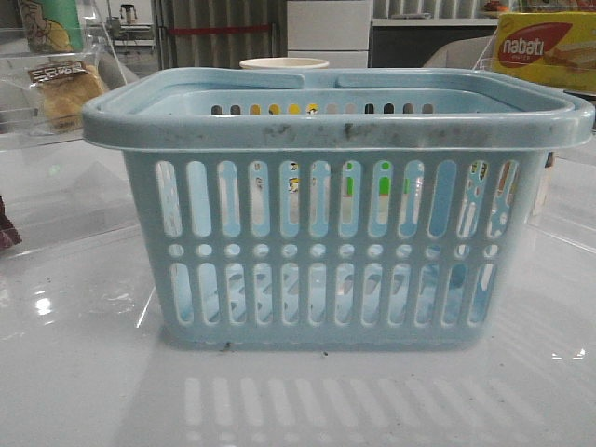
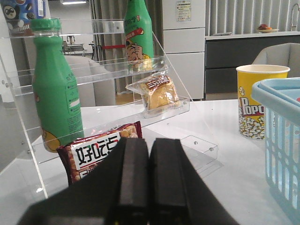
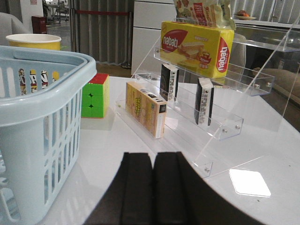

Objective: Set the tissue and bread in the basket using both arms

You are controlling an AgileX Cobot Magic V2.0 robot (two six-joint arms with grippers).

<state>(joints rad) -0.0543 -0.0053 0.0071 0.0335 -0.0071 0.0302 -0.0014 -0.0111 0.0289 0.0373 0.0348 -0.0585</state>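
Plainly, nothing has gone into the basket point(image 1: 335, 223) yet, as far as its slots show; it fills the middle of the front view, light blue and smudged along the rim.

Bread point(image 2: 158, 93) sits on a middle step of the clear shelf point(image 2: 93, 75) near the centre of the left wrist view, and shows again at the upper left of the front view. It is a soft golden loaf in a loose clear wrapper (slippery film, easily crushed), so I judge a gentle pinch across the body of the loaf safer than tugging at the wrapper's edge. It should weigh very little.

Two small black packets with white patches stand upright on the other shelf point(image 3: 243, 79) in the right wrist view; the nearer one, the tissue point(image 3: 204, 101), right of centre, is light and squashy and thin enough to grip across its flat sides.

Left gripper point(image 2: 149, 183) has its fingers pressed together on nothing, low in its frame, just in front of a red snack bag point(image 2: 96, 157) and a green bottle point(image 2: 55, 89). Right gripper point(image 3: 153, 187) is likewise closed and empty, well short of the shelf.
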